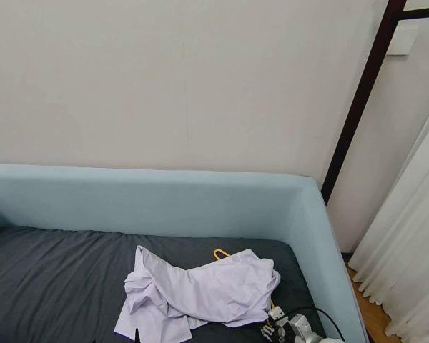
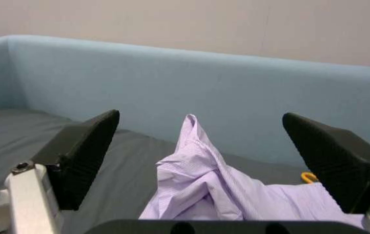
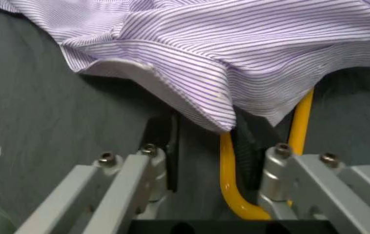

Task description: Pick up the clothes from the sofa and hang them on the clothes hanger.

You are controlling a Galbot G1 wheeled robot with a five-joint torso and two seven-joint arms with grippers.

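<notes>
1. Your left gripper (image 2: 199,119) hovers with its jaws spread wide and nothing in them, facing the lilac shirt (image 2: 204,180). Keep it clear.
2. The shirt lies crumpled on the sofa (image 1: 164,200) seat, draped over a yellow hanger (image 3: 227,180).
3. Your right gripper (image 3: 204,151) is partly open astride the hanger's bar and seemingly grips nothing, though the hem hides its tips. Centre the bar, keep cloth out, then close.

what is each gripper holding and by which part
Nothing is held. The left gripper is open, apart from the shirt; the right gripper is open, straddling the yellow hanger, not clamped.
</notes>
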